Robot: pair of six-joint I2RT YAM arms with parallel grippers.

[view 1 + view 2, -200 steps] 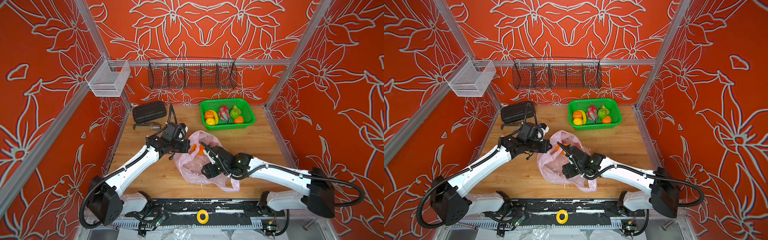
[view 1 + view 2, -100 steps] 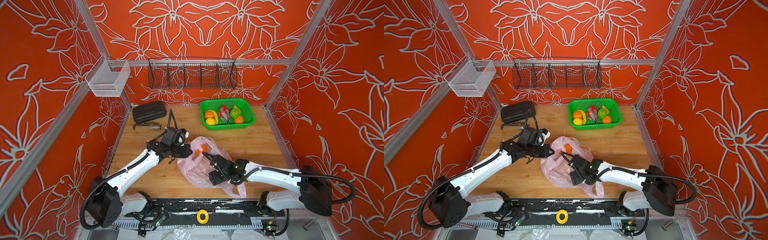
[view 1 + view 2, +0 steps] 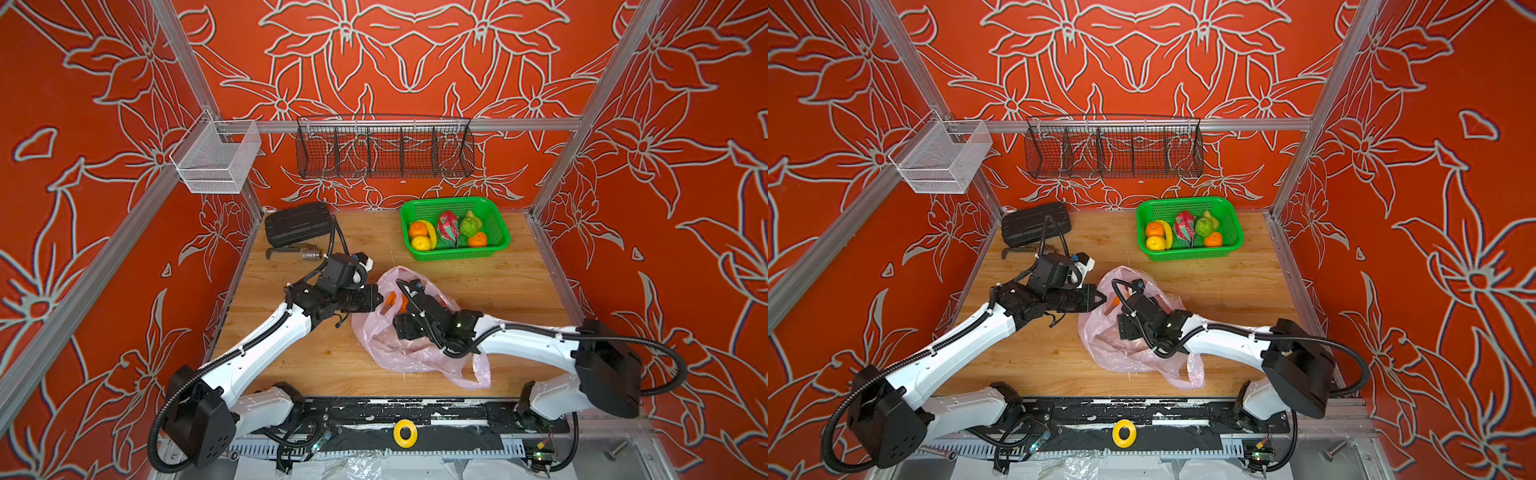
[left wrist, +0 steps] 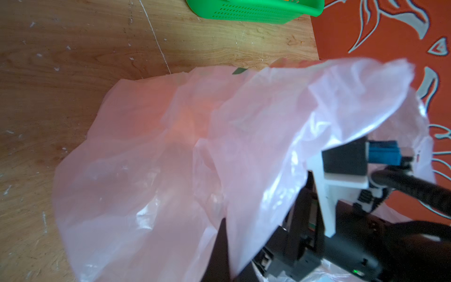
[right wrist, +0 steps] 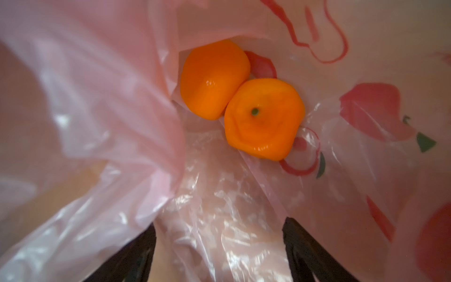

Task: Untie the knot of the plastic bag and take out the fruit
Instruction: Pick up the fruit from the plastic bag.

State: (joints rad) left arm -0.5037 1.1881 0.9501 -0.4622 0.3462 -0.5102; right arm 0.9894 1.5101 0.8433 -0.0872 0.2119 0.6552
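The wooden table [image 3: 498, 291] holds a pink plastic bag [image 3: 411, 357] in the middle. A green basket [image 3: 457, 254] sits at the back right. A black case [image 3: 298, 224] and small tool [image 3: 286, 251] lie back left

2 white arms [image 3: 257, 353], black joints [image 3: 606, 374], ribbed black cables [image 3: 540, 328].

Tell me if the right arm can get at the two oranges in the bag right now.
Probably yes. The right fingers stand open inside the mouth of the plastic bag, both oranges lie bare just ahead, no film between, and the left fingers hold the rim up.
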